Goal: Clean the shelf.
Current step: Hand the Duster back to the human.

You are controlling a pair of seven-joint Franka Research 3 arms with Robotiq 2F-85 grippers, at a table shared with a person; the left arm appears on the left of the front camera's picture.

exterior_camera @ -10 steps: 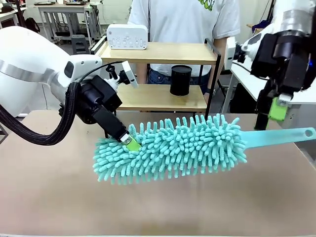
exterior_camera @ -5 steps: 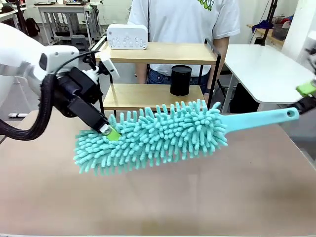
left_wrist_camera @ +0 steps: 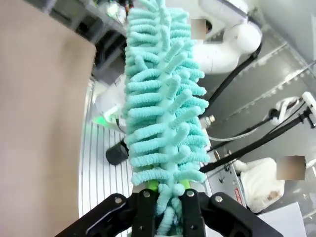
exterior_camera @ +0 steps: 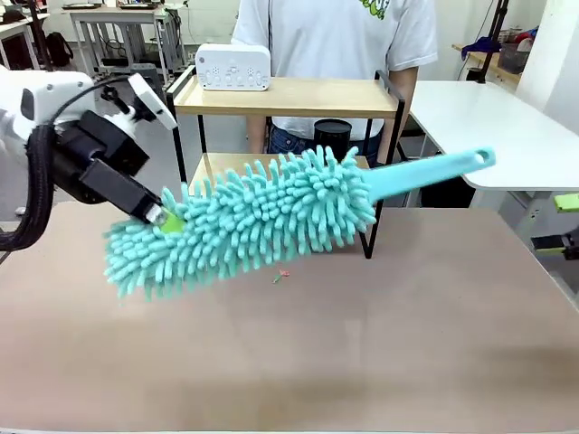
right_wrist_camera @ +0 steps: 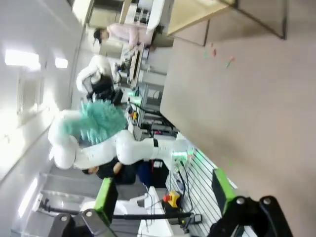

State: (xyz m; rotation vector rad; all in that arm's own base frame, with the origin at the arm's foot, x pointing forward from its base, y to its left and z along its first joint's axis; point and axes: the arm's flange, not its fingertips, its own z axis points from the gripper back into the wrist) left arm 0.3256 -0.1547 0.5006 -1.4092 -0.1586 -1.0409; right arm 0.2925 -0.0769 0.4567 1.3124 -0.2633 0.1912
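Note:
The teal fluffy duster [exterior_camera: 253, 221] hangs above the table, its handle [exterior_camera: 434, 174] tilted up to the right in front of the shelf [exterior_camera: 289, 96]. My left gripper [exterior_camera: 163, 217] is shut on the left end of the duster's head. In the left wrist view the black fingers [left_wrist_camera: 144, 207] pinch the teal strands [left_wrist_camera: 160, 123]. My right gripper [exterior_camera: 561, 222] is at the far right edge, open and holding nothing. Its green pads [right_wrist_camera: 106, 195] stand wide apart above the table, with the duster [right_wrist_camera: 98, 118] far off. The shelf's lower board is partly hidden behind the duster.
A white device [exterior_camera: 233, 68] lies on the shelf's top board and a black cylinder [exterior_camera: 333, 131] stands on the lower one. A person [exterior_camera: 335, 36] stands behind the shelf. Small crumbs [exterior_camera: 282, 274] lie on the brown table [exterior_camera: 362, 362]. A white table [exterior_camera: 488, 127] is at the right.
My left arm has lifted the duster up and to the left, so its handle now tilts upward. The right gripper has drawn back from the handle to the right edge, opening wider.

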